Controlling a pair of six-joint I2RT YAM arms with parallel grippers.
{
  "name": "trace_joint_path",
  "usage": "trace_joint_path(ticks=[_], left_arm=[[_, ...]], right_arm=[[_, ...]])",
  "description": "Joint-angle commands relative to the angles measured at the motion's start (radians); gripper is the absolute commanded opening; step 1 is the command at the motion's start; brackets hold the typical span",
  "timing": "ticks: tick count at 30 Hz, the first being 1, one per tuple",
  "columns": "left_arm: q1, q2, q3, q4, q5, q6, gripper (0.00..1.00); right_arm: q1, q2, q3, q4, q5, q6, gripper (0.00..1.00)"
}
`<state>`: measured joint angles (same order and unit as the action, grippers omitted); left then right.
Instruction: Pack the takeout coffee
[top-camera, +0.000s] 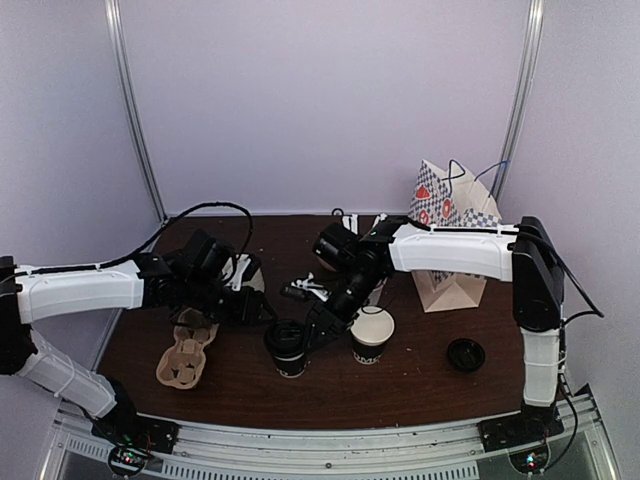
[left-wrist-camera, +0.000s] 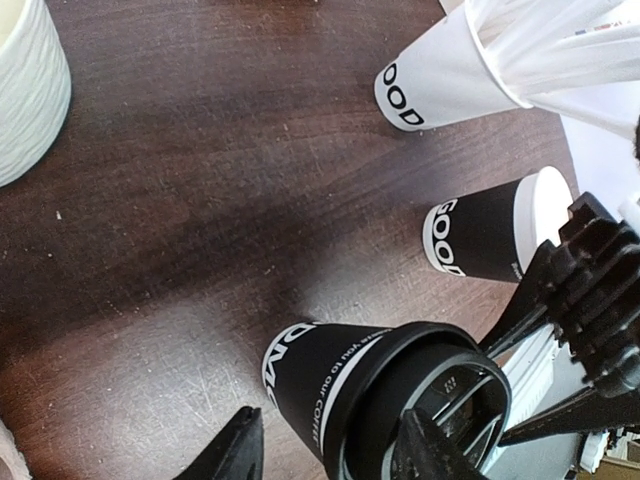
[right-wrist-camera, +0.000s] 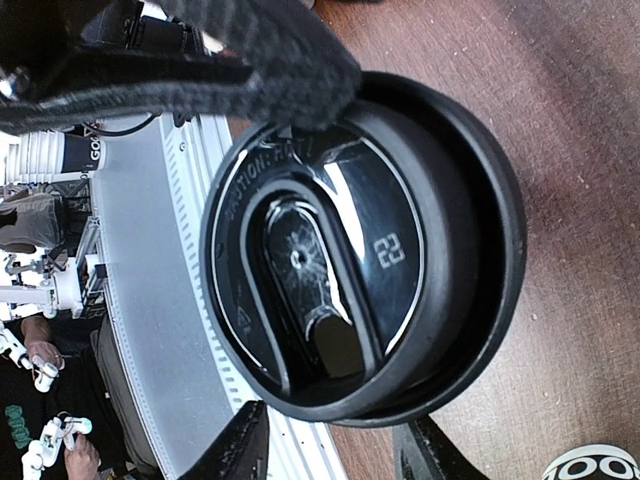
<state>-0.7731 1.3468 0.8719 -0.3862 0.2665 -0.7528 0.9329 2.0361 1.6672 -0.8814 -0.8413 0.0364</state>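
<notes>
Nearest, the cardboard carrier (top-camera: 182, 362) sits left, and the lidded cup (top-camera: 288, 350) stands centre! Over its top hangs the right gripper (right-wrist-camera: 332, 440), jaws parted, holding nothing. The left gripper (left-wrist-camera: 335, 440) flanks it, fingers spread, not clamping. Just beside stands the second cup (top-camera: 372, 338), uncovered; the loose lid (top-camera: 466, 354) lies further right. At the back, the paper bag (top-camera: 448, 290).

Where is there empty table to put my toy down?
Bare table lies between the open cup and the loose lid, and along the near edge in front of the cups. It is crowded around the lidded cup.
</notes>
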Motion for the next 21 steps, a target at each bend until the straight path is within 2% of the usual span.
trace_joint_path(ticks=[1, 13, 21], left_arm=[[0.005, 0.019, 0.013, 0.048, 0.034, 0.012, 0.48], [0.005, 0.001, -0.076, 0.068, 0.056, -0.04, 0.4], [0.005, -0.02, -0.17, 0.078, 0.052, -0.084, 0.33]], right_arm=[[0.001, 0.022, 0.042, -0.006, -0.005, 0.016, 0.46], [-0.008, 0.07, 0.062, -0.013, 0.073, 0.041, 0.46], [0.002, 0.148, 0.066, -0.081, 0.253, 0.05, 0.46]])
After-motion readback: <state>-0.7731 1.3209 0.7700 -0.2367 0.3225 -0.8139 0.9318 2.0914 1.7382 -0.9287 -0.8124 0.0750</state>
